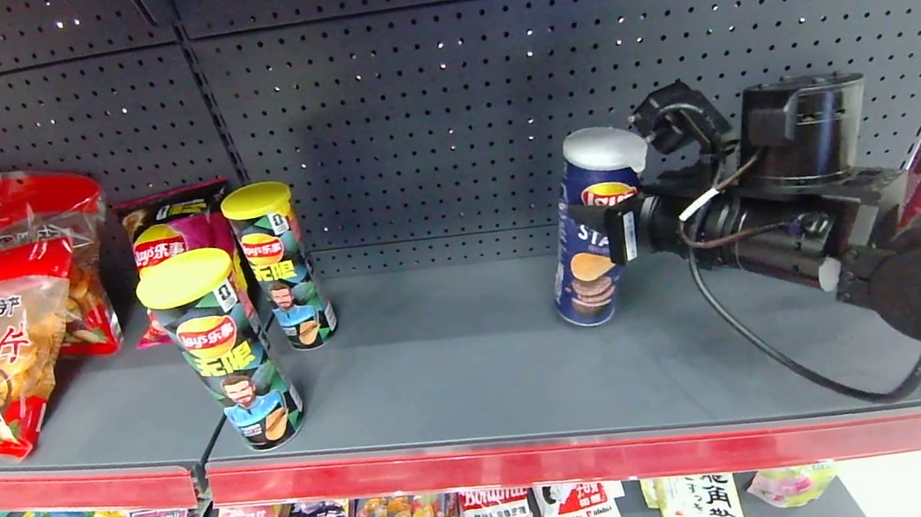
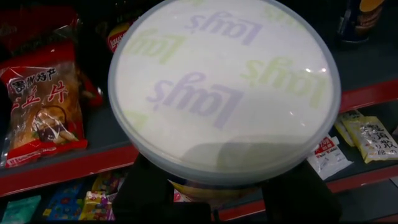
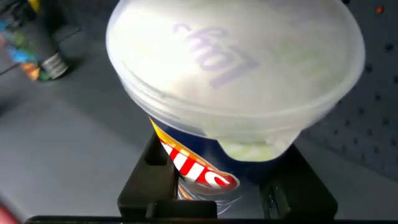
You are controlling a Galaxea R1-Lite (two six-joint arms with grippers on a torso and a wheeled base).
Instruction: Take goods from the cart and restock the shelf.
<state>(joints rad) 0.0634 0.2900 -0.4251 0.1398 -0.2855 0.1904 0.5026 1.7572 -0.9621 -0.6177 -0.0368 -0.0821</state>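
While right fingers [image 1: 622, 235] clamp the blue can [image 1: 595, 281] on the shelf [image 1: 457, 366], left fingers [image 2: 146, 194] grip a second can [image 2: 224, 87].

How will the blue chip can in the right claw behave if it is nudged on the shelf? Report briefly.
The blue can is tall on a narrow base, so it would probably tip if pushed high up. Its round wall suggests it would roll if toppled. The glossy side may slip in the right claw unless held firmly.
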